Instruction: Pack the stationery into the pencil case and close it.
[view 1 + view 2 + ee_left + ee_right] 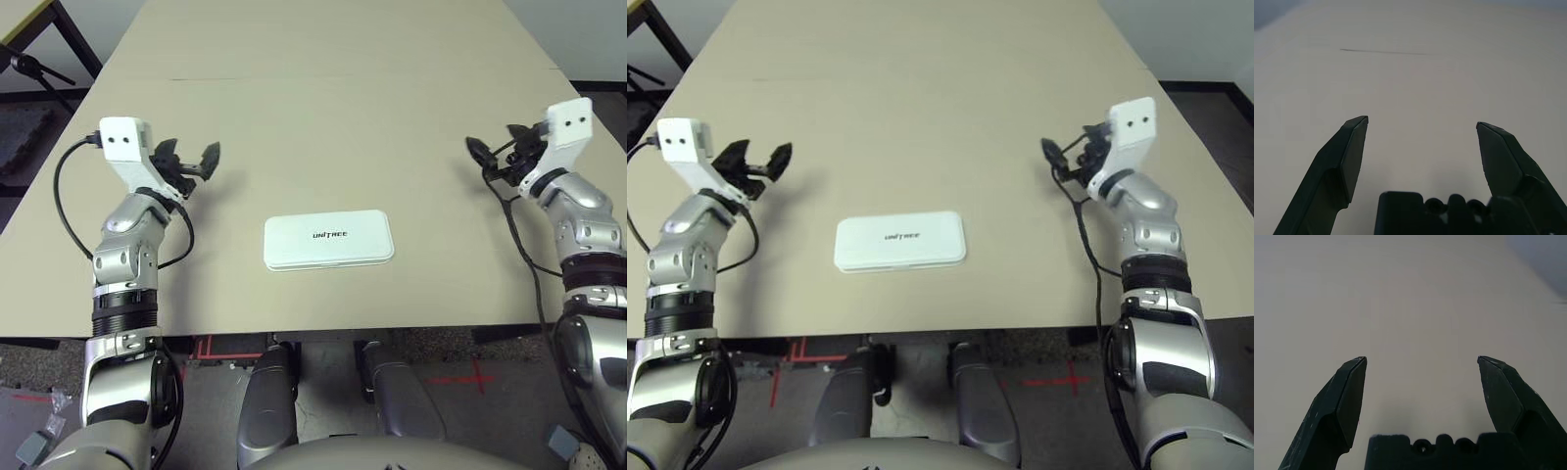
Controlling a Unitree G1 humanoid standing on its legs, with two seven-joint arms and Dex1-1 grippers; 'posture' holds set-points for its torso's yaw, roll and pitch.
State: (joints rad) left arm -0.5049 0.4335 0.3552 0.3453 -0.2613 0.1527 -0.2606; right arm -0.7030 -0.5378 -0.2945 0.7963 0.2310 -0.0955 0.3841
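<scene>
Both silver forearms rise from the bottom corners of the head views and bend inward over the beige table (323,108), one at each side of the frame. The left gripper (189,162) sits at middle left, pointing toward the frame's centre and upper part, its two black fingers (1349,156) spread wide apart with nothing but bare tabletop between them. The right gripper (498,157) mirrors it at middle right, its fingers (1344,399) likewise spread wide over plain table surface, holding nothing. A black cable loops beside each wrist.

The pencil case (328,240) lies flat in the lower centre of the frame, near the table's front edge, roughly midway between the two arms and well apart from both grippers. Its white lid is down, with small dark lettering facing up; what is inside cannot be seen.

A thin dark line (1383,51) crosses the tabletop farther back, toward the upper part of the frame.
</scene>
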